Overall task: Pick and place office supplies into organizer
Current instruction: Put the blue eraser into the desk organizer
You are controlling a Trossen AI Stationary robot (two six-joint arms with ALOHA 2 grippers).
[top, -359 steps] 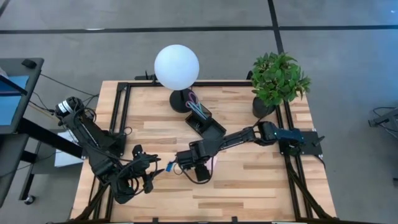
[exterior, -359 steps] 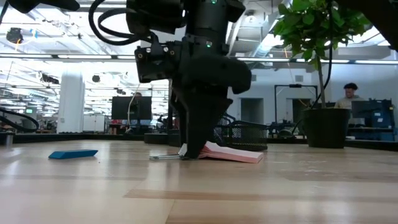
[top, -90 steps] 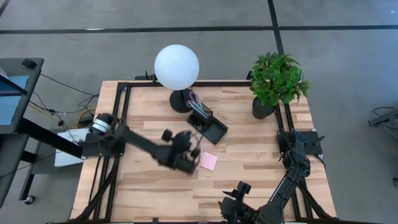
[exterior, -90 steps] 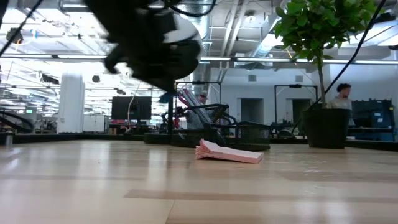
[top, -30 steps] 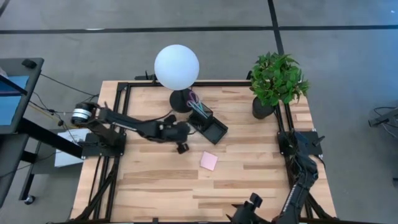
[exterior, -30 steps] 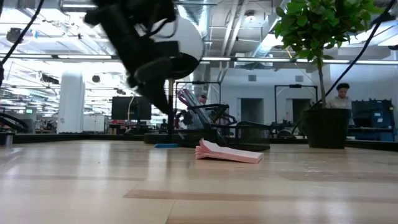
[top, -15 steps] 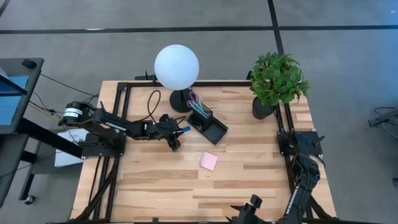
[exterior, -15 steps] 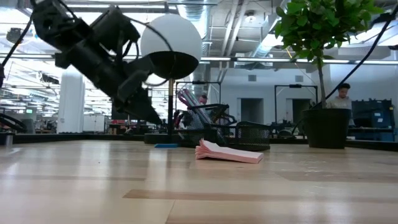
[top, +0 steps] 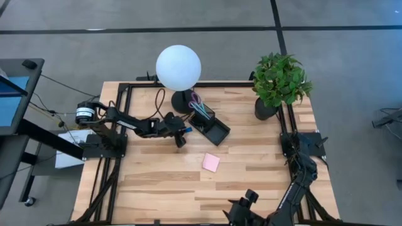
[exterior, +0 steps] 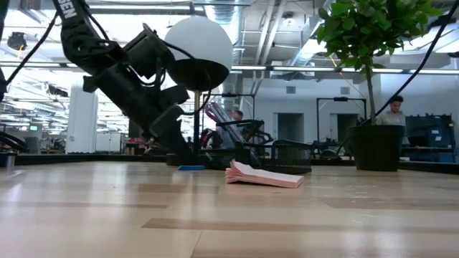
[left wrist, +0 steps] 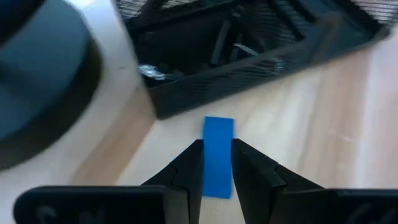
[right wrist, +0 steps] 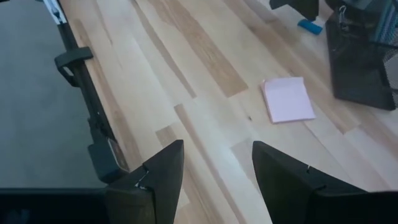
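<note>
Blue plastic showed between the dark fingers of the left claw [left wrist: 216, 163]: a small flat blue block [left wrist: 218, 155], lying on the pale wooden surface [top: 251, 176] just beside the black mesh desk organizer [top: 210, 125]. Whether the fingers pinched the block or only straddled it could not be told; they were set close along its two sides. The step in hand was judged to be the taking of this block. Next, a firm closing, a lift and a short carry over the organizer's low wall would be called for.

In the organizer's taller cup section, scissors [top: 198, 104] were seen standing; its lower tray looked dark and its contents could not be made out.

A pink square sticky-note pad [top: 211, 162] lay well apart, not yet stowed. The right claw [right wrist: 214, 165] was parked with fingers spread at the near edge.
</note>
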